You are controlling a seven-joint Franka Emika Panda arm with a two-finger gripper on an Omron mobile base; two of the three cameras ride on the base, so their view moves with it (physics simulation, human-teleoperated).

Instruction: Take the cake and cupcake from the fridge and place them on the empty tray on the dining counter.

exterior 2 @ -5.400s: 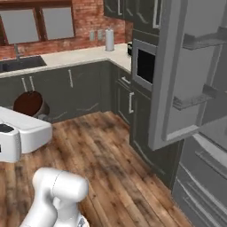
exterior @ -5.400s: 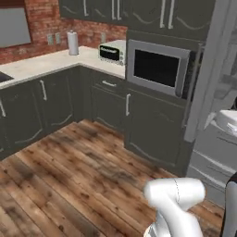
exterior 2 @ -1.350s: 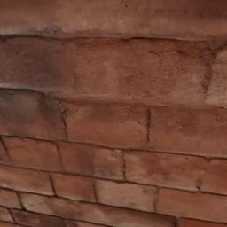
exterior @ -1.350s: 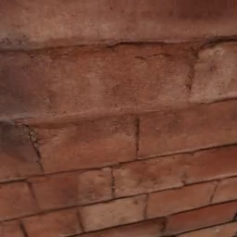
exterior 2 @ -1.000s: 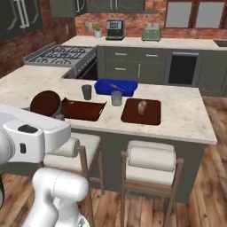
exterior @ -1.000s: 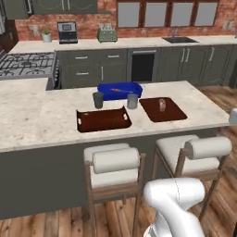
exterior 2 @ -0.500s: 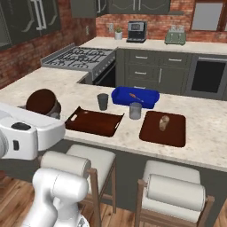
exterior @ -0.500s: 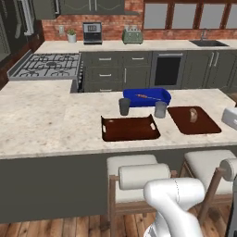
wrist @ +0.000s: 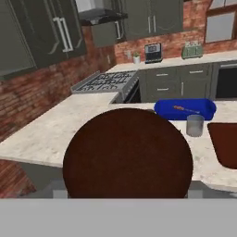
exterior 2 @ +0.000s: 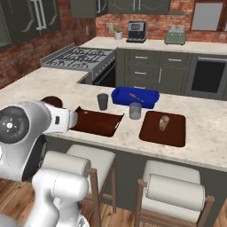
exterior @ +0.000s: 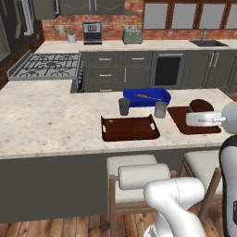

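A round brown cake (wrist: 127,152) sits right in front of the hand camera, close up. It also shows at the end of the white arm in the left base view (exterior: 200,105) and the right base view (exterior 2: 51,101). The gripper seems to be carrying it, but the fingers are hidden, so whether they are closed cannot be told. The arm reaches over the near edge of the dining counter (exterior: 46,125), a pale speckled stone top. A dark reddish-brown tray (exterior: 129,127) lies bare near the middle of that edge. Just behind it stand two grey cups (exterior: 124,106), and behind those a bright blue tray (exterior: 146,97). A second brown board (exterior 2: 163,128) with a small object on it lies beside the tray. Two white-cushioned stools (exterior 2: 175,191) stand below the near edge
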